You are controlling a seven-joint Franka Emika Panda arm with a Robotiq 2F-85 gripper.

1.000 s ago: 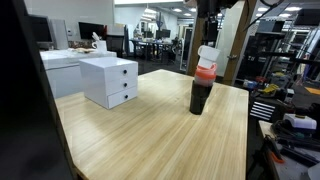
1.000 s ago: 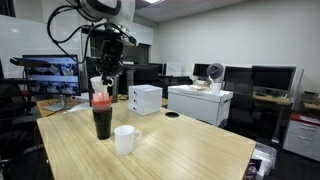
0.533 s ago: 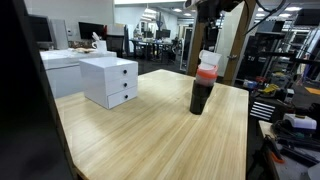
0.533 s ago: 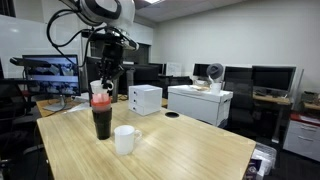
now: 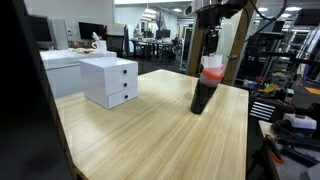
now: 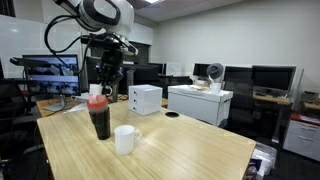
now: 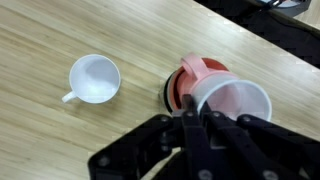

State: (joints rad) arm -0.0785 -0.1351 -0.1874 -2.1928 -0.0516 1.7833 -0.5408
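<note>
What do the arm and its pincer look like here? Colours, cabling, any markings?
The arm has rounded white link shells with dark joints. Loose black cables loop beside its upper links. The pincer is all black, with angular linkage bars running to two slim fingers. No markings are legible at this size.

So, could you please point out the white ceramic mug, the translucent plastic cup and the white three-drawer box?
White ceramic mug (image 7: 95,78): wrist view, inside its bowl.
Translucent plastic cup (image 7: 238,100): wrist view, its open inside.
White three-drawer box (image 5: 122,82): an exterior view, drawer front.
</note>
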